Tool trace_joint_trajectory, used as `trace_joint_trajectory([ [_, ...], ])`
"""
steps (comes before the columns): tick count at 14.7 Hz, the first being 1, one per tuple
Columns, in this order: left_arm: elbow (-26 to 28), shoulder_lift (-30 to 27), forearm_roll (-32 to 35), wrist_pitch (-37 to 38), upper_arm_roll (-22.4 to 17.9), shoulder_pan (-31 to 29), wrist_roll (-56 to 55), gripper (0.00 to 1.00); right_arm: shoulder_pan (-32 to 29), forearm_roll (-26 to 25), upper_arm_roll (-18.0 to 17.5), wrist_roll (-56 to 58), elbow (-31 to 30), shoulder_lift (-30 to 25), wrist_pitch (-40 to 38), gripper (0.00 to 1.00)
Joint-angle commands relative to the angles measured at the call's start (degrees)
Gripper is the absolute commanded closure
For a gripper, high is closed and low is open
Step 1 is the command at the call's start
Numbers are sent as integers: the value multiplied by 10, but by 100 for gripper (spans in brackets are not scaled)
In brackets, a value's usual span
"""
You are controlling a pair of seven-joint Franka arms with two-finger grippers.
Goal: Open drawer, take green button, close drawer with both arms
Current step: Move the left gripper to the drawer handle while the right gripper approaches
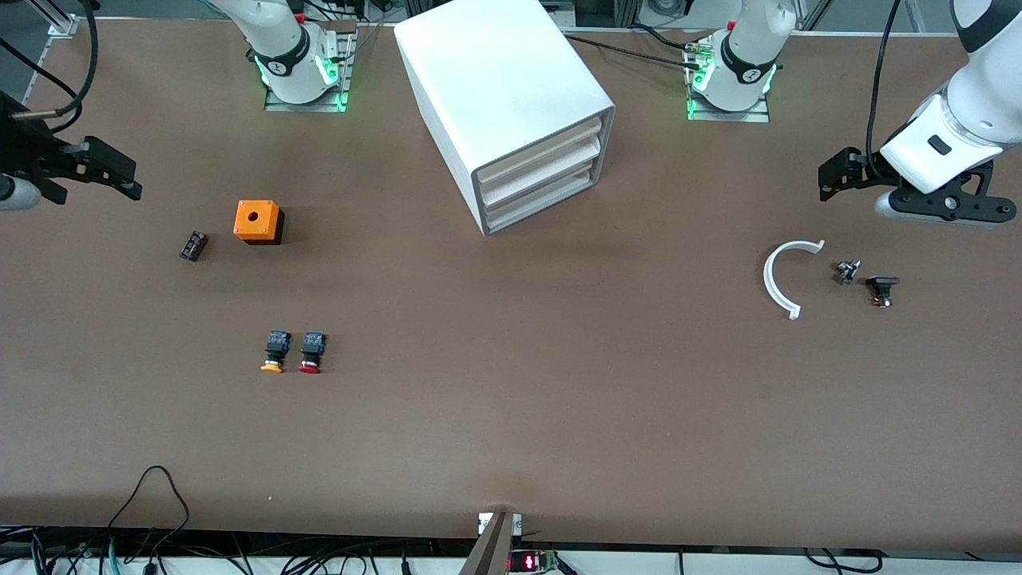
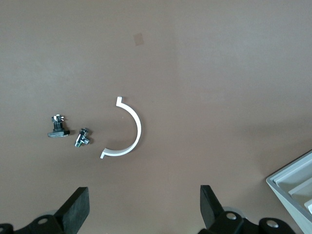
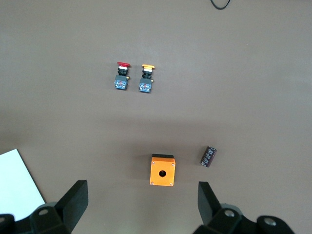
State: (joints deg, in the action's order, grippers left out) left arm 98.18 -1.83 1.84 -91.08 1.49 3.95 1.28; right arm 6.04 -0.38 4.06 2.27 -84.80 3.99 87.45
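Note:
The white cabinet [image 1: 503,88] stands in the middle of the table close to the arms' bases, its corner also showing in the left wrist view [image 2: 292,190]. All three of its drawers are shut, the lowest drawer [image 1: 540,202] flush with the two above it. The green button is out of view. My left gripper [image 1: 832,176] hangs open and empty above the table at the left arm's end [image 2: 144,209]. My right gripper [image 1: 120,180] hangs open and empty at the right arm's end, over bare table beside an orange box [image 3: 141,204].
An orange box with a hole [image 1: 257,220] and a small black part [image 1: 192,245] lie toward the right arm's end. Nearer the front camera lie a yellow-capped button [image 1: 274,351] and a red-capped one [image 1: 311,352]. A white curved piece [image 1: 778,279] and two small metal parts [image 1: 846,271] lie below the left gripper.

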Motion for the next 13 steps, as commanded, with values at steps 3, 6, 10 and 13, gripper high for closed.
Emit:
trace_joint_trajectory([
  [3,-11,2,-34,24,18,6,0,0,5,-2,-4,-2,-10,50,-13,0],
  [6,-9,23,-118,61,22,7,3,0,37,38,-5,-25,-5,77,6,0],
  [10,-3,70,-250,85,21,19,26,1,66,78,-5,-109,-5,95,56,0],
  [13,-1,136,-350,77,35,17,87,1,77,81,-5,-100,-5,112,90,0],
])
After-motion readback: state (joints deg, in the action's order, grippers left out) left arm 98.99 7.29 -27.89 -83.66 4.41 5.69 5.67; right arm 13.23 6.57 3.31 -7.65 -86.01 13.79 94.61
